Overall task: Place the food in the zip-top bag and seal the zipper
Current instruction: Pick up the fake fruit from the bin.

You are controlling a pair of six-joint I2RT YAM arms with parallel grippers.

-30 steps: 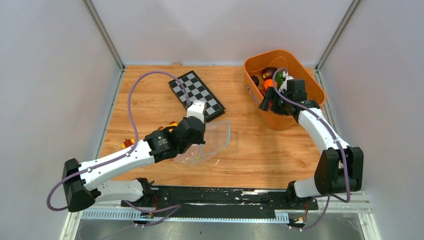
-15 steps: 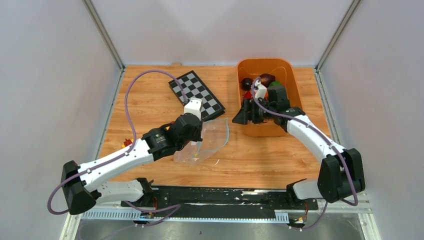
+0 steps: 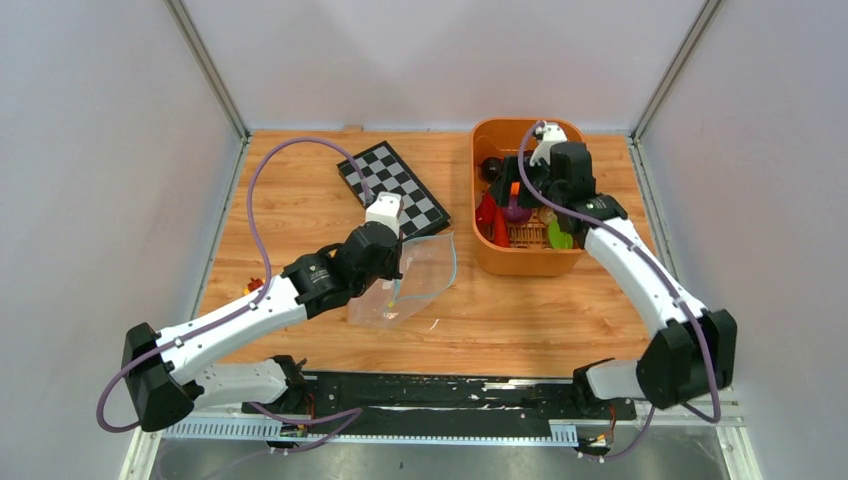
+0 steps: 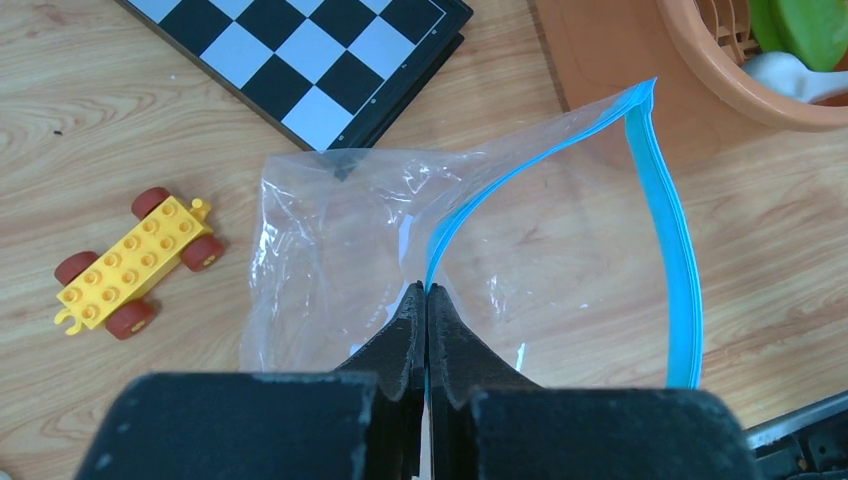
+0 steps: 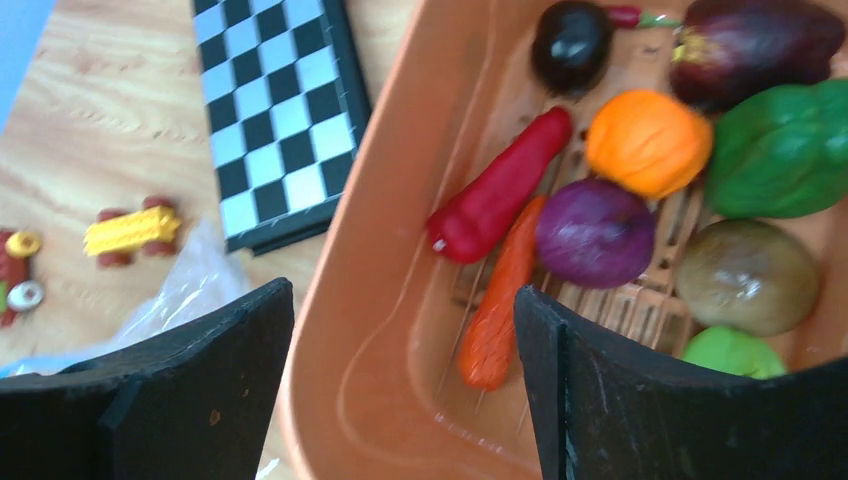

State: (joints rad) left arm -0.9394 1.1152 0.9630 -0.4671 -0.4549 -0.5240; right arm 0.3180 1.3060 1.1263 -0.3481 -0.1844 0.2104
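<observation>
Pinching zipper (image 4: 662,200), left hand (image 4: 427,295) clenched | right hand (image 5: 400,310) spread wide above basket (image 5: 380,250) food (image 5: 595,232)

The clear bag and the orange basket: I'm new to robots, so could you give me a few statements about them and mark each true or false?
1. The left hand is pinched shut on the bag's blue zipper. True.
2. The bag has toy food inside it. False: no food shows in the bag. The toy food lies in the orange basket.
3. The right hand is open over the orange basket, gripping nothing. True.
4. The yellow toy car sits in the basket. False: it stands on the table beside the bag.
</observation>
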